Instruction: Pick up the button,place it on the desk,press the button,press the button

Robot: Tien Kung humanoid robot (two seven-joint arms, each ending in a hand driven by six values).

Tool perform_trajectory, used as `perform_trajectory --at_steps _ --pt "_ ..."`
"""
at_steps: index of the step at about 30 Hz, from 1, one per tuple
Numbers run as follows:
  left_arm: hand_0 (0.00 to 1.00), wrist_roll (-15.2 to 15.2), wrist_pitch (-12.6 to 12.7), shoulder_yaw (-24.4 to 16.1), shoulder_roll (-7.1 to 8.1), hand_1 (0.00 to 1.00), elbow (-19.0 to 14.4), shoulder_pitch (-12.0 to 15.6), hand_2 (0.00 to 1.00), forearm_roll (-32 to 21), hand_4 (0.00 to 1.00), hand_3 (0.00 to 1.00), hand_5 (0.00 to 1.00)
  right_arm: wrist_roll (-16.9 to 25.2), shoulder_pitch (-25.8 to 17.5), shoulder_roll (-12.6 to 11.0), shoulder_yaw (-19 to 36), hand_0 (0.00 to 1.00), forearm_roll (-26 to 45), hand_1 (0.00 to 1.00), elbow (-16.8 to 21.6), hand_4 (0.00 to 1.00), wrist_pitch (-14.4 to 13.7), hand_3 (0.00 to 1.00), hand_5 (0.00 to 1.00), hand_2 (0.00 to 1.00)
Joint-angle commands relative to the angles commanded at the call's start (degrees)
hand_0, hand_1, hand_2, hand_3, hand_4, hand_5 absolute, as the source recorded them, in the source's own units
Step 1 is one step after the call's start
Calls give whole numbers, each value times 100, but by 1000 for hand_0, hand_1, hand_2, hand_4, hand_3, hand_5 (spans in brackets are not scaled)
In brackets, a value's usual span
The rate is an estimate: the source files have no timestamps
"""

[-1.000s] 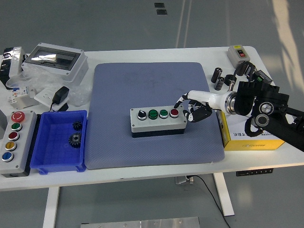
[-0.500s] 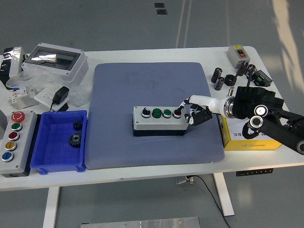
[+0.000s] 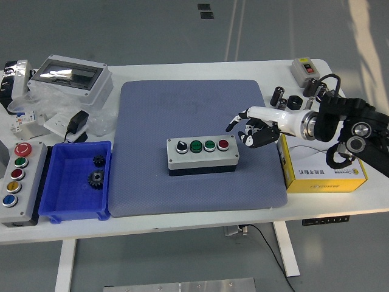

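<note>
On the blue-grey mat point(image 3: 194, 115) covering the middle of the white desk point(image 3: 182, 222), the button box point(image 3: 202, 156) is lying flat, a grey housing on a dark base with a row of four controls on its top: a black-and-white selector knob at the left, two green buttons, and a red button at the right end. Just beyond that red end and a little farther back, the right robot hand point(image 3: 250, 126) is hovering clear of the box, its index finger sticking out toward the left while the other fingers are curling inward, holding nothing. Under the forearm a yellow carton point(image 3: 322, 176) is resting on the desk; its side is carrying small print too blurred to read. At the desk's left edge a larger grey control station point(image 3: 18, 182) is showing a red mushroom button and green, red, yellow and blue buttons, beside a blue bin point(image 3: 76, 210) holding two dark gears point(image 3: 95, 173).
</note>
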Motion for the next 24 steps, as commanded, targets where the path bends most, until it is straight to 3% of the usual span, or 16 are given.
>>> perform_trajectory --at_steps 2,5,7,12,13,18,19,24 --pt "625 -3 -1 0 41 504 0 -6 525 9 593 586 218 116 -265 -109 415 2 -123 124 121 248 -100 757 117 242" --pt "625 -16 -7 22 117 504 0 -35 525 8 593 586 218 459 -676 -132 1018 2 -291 124 212 248 -486 757 117 242" --pt "625 -33 -15 44 194 505 0 -78 525 12 593 586 219 750 -999 -54 1465 2 -283 123 272 294 -840 751 154 243" --pt "625 -106 -30 148 489 505 0 -243 525 -30 593 586 219 1530 -1791 344 2533 2 190 123 388 294 -1786 751 154 243" --pt "625 -128 -31 186 576 505 0 -282 525 -54 595 586 219 1709 -1967 437 2773 2 289 109 412 544 -1994 761 298 245" --pt "625 -174 -7 228 894 505 0 -421 525 -85 595 586 219 2407 -2626 672 3868 2 593 109 429 544 -2806 761 298 245" --pt "625 -174 -3 226 935 505 0 -437 526 -80 596 587 220 2533 -2732 702 4062 12 646 173 420 604 -2947 741 343 357" --pt "625 -162 -4 228 933 505 0 -443 526 -48 596 587 220 2916 -2891 792 4900 12 683 173 414 604 -3504 741 343 357"
